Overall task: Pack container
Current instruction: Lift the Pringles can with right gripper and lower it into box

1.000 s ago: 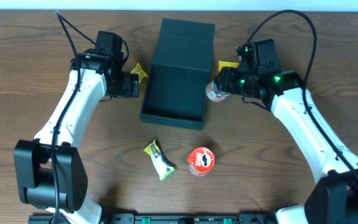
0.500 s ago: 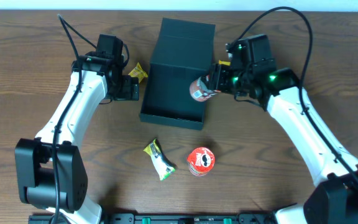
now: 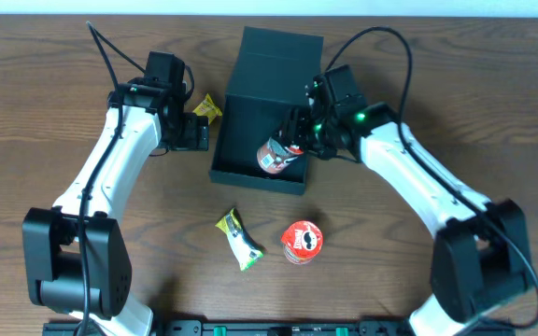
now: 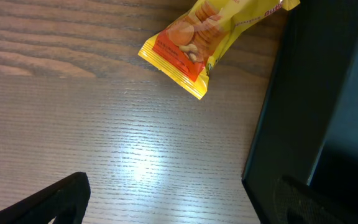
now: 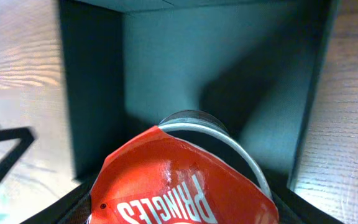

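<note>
Now: right claw (image 3: 295,140) pinching red can (image 3: 272,157) above open container (image 3: 250,177), centre-rear of bench (image 3: 362,271), positioned for drop inside. Left claw (image 3: 194,131) spread beside container's left wall, likely bracing. 1 spare can (image 3: 302,241), 1 packet (image 3: 239,239) waiting in front.

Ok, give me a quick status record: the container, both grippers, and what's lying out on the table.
container: open, lid flap folded back, no item visible on its floor
right gripper: shut on red chip can, held over the container's opening
left gripper: open, empty, beside the container's left wall
orange-yellow packet: on the table left of the container, near the left gripper
second red can: on the table in front of the container
yellow-green packet: on the table, left of the second red can
</note>
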`<state>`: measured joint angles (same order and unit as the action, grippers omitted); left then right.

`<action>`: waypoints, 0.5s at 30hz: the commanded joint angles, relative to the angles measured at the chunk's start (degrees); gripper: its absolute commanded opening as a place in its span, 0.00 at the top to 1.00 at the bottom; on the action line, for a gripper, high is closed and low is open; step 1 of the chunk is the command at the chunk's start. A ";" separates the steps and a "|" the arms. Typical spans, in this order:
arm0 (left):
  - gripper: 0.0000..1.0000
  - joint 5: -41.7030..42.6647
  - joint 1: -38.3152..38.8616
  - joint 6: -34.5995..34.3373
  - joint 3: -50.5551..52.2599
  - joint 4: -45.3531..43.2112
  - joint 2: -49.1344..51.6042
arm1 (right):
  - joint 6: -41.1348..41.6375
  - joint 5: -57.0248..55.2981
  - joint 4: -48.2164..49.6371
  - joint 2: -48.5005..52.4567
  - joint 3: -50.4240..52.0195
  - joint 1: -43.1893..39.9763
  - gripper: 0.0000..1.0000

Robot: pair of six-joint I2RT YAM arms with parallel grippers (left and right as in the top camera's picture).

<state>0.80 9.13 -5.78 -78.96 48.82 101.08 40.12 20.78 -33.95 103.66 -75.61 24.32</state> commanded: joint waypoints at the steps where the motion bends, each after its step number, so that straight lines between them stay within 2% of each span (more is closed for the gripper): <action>1: 0.05 -1.20 -0.09 -0.26 0.44 -0.04 -0.24 | 0.90 -2.95 0.44 0.48 -1.03 0.07 0.33; 7: 0.05 -1.20 -0.09 -0.26 0.44 -0.04 -0.24 | 1.42 -7.48 3.76 0.63 -1.03 -0.02 0.34; 9: 0.04 -1.20 -0.09 -0.26 0.44 -0.02 -0.24 | 3.23 -7.50 4.63 0.85 -1.03 -0.02 0.27; 11: 0.05 -1.20 -0.09 -0.26 0.44 0.00 -0.24 | 5.77 -7.48 4.81 1.29 -1.03 0.00 0.30; 15: 0.05 -1.20 -0.09 -0.26 0.44 0.00 -0.24 | 11.39 -7.50 4.61 2.29 -1.01 -0.02 0.22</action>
<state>0.80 9.13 -5.78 -78.96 48.80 101.08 46.59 14.13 -29.32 104.75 -75.61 24.29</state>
